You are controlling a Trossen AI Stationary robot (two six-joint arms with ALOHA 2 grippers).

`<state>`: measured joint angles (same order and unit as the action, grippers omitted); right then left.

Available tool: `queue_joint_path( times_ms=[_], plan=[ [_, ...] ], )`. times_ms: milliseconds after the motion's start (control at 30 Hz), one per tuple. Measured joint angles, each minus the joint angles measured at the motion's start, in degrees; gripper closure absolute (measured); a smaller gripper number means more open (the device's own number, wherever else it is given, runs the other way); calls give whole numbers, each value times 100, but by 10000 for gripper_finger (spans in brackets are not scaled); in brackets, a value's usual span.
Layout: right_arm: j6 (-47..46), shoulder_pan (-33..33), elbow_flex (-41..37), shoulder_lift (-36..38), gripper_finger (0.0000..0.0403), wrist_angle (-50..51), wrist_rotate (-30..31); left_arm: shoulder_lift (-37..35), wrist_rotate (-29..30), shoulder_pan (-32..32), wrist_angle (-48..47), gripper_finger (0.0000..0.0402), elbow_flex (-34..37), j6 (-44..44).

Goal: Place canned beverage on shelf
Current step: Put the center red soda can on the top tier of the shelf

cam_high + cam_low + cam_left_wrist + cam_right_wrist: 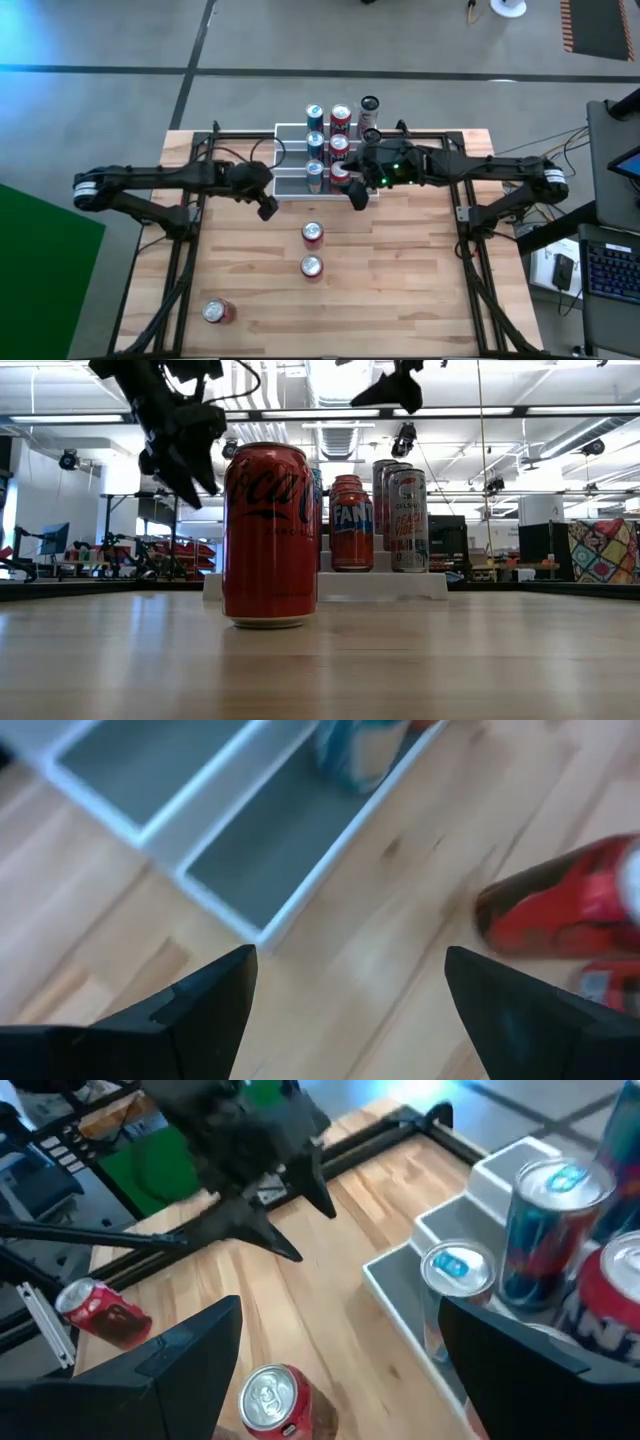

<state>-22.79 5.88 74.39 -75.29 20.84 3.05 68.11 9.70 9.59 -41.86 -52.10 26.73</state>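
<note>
The shelf (290, 150) is a white three-step rack with grey treads at the table's far middle. Several cans stand on it: blue ones (315, 142), red ones (340, 145) and two dark-topped ones (369, 105). Two red cans (313, 233) (311, 266) stand upright on the table in front of it. A third red can (217, 311) stands upright near the front left. My right gripper (357, 195) is open and empty above the shelf's front edge, beside the lowest red can (341, 172). My left gripper (268, 208) is open and empty above the table, just in front of the shelf's left half.
The shelf's left end (250, 830) has bare treads. In the right wrist view, a red can (275, 1400) stands on the table below my open fingers, and the other arm (270, 1190) is beyond. In the low view, a red can (268, 535) stands in front of the shelf (400, 585).
</note>
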Motion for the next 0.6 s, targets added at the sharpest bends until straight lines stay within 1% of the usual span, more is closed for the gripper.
queue_joint_path(
  times_ms=[167,233,300,433,600],
  plan=[
    [-128,-226,0,-398,77,-15,9,-319,14,-227,639,93,75,-356],
    [-159,-333,30,-563,77,-14,1,-459,-19,-422,950,93,223,-466],
    [-250,-418,77,-694,77,-6,38,-619,-18,-657,1453,93,500,-464],
    [-555,-506,221,-818,77,6,216,-771,-22,-1110,3095,93,1254,-307],
    [-769,-517,328,-782,78,11,274,-529,6,-1317,5167,93,2029,-246]
  ],
)
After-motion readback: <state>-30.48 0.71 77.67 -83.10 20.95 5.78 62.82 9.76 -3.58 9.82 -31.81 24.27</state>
